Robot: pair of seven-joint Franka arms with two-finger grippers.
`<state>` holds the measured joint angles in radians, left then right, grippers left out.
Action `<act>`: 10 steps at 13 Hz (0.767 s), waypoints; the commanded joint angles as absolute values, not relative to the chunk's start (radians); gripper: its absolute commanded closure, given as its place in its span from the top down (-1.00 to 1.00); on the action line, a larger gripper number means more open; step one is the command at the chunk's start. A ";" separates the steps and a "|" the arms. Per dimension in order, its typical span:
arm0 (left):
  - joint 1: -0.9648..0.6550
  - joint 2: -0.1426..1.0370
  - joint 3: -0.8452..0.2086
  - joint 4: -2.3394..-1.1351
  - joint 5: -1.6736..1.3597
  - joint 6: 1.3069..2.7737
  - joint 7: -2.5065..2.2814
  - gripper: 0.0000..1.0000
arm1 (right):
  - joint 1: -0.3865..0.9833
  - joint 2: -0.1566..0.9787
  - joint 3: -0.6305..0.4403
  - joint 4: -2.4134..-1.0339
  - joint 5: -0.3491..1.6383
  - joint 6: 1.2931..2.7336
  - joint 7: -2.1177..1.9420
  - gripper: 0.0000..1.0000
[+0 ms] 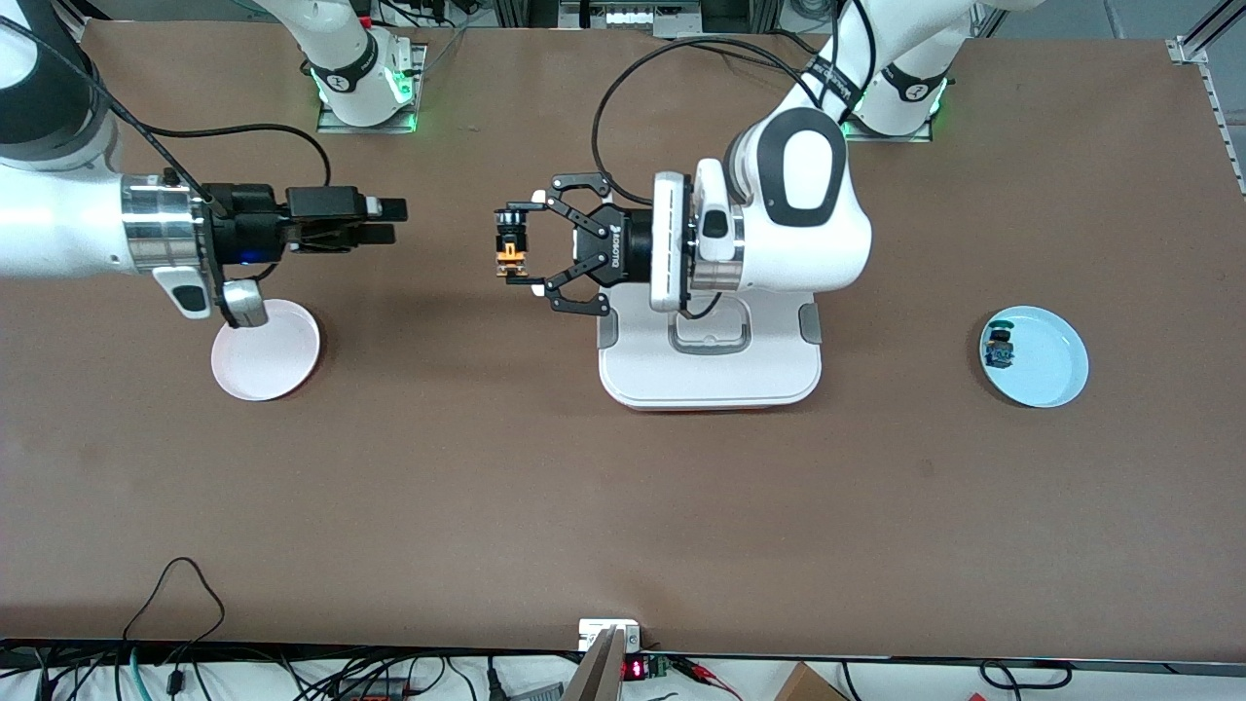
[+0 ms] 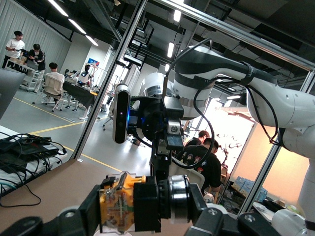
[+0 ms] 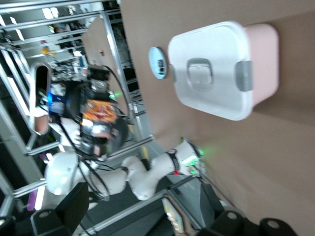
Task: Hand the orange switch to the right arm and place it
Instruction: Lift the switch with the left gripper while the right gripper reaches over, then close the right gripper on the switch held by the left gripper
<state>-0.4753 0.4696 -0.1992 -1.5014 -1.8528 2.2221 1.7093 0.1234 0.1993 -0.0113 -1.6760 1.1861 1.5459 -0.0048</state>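
— Where is the orange switch (image 1: pixel 510 255)?

— Up in the air, pinched between the fingertips of the left gripper (image 1: pixel 517 256). That gripper is turned sideways over bare brown table (image 1: pixel 623 506), between the white lidded box (image 1: pixel 711 362) and the pink plate (image 1: pixel 266 350). In the front view the switch's black cylinder is at the top and the orange-tan block below it.

— Does the left wrist camera confirm the hold?

— It does: the orange switch (image 2: pixel 142 202) sits right at the gripper, with a black finger (image 2: pixel 81 216) against the orange block's end and the silver-ringed button end toward the other finger.

— And the right gripper (image 1: pixel 382 222)?

— It hangs level above the table, just above the pink plate's rim, its slim black fingers aimed at the switch with a clear gap of table between the two grippers. The two fingers show one above the other with a gap between them (fully open, gripping nothing).

— What else is on the table?

— A light blue plate (image 1: pixel 1046 362) toward the left arm's end, carrying a small switch with a blue block (image 1: pixel 999 348) near its rim. The white box has a grey handle recess in its lid and grey clasps at the sides; the right wrist view shows a pink base under the white lid (image 3: pixel 216 69).
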 commanded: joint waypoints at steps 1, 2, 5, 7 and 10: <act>-0.512 0.451 -0.184 -1.513 -1.878 2.272 1.799 -1.00 | 0.137 0.247 -0.014 -1.666 1.342 1.563 0.069 1.00; -0.520 0.449 -0.192 -1.511 -1.882 2.282 1.798 -1.00 | 0.137 0.267 -0.014 -1.666 1.389 1.563 0.081 1.00; -0.520 0.440 -0.201 -1.511 -1.885 2.304 1.799 -1.00 | 0.146 0.301 -0.012 -1.667 1.428 1.549 0.081 1.00; -0.520 0.440 -0.199 -1.511 -1.884 2.304 1.799 -1.00 | 0.169 0.301 -0.011 -1.667 1.431 1.552 0.081 1.00; -0.520 0.440 -0.199 -1.511 -1.884 2.304 1.799 -1.00 | 0.201 0.296 -0.011 -1.667 1.470 1.546 0.081 1.00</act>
<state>-0.5131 0.4600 -0.2031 -1.5012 -1.8529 2.2869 1.7681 0.1823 0.3034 -0.0087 -1.6749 1.4426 1.5548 0.0599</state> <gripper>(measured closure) 0.273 0.000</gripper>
